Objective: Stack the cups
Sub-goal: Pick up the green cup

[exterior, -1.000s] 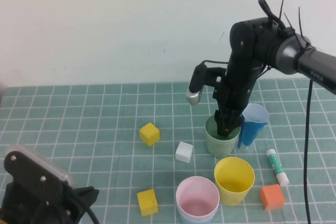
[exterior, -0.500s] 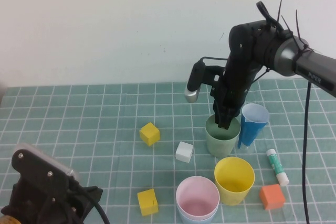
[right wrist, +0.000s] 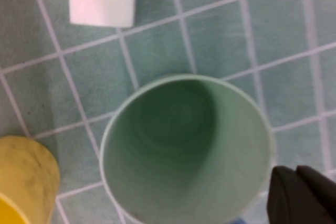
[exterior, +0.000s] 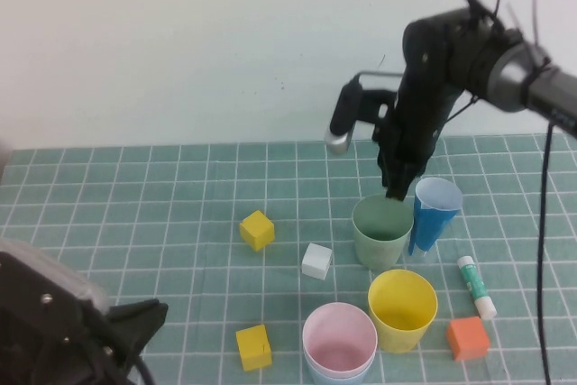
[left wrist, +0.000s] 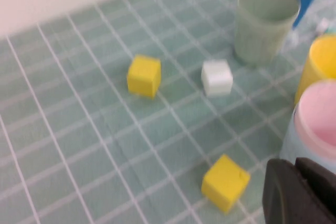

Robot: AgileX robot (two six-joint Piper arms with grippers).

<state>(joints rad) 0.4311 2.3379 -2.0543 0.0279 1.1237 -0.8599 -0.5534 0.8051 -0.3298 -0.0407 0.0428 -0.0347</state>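
Two pincers pressed together, both empty | right pincer (exterior: 397, 192) hovers above green cup (exterior: 382, 232), which stands by yellow cup (exterior: 401, 309) | left pincer (left wrist: 302, 192) well left of pink cup (exterior: 338, 340) | step: green pickup missed | next: reopen, re-grip rim

Plain off-white wall (exterior: 198, 42) filling the upper half of the high view, faintly scuffed, evenly lit with soft shadow. Below it, a sage-green mat (exterior: 135, 223) ruled with a white square grid, covering the whole tabletop. Wall and mat meeting in a straight horizontal line. Soft light from above, short dim shadows on the mat.
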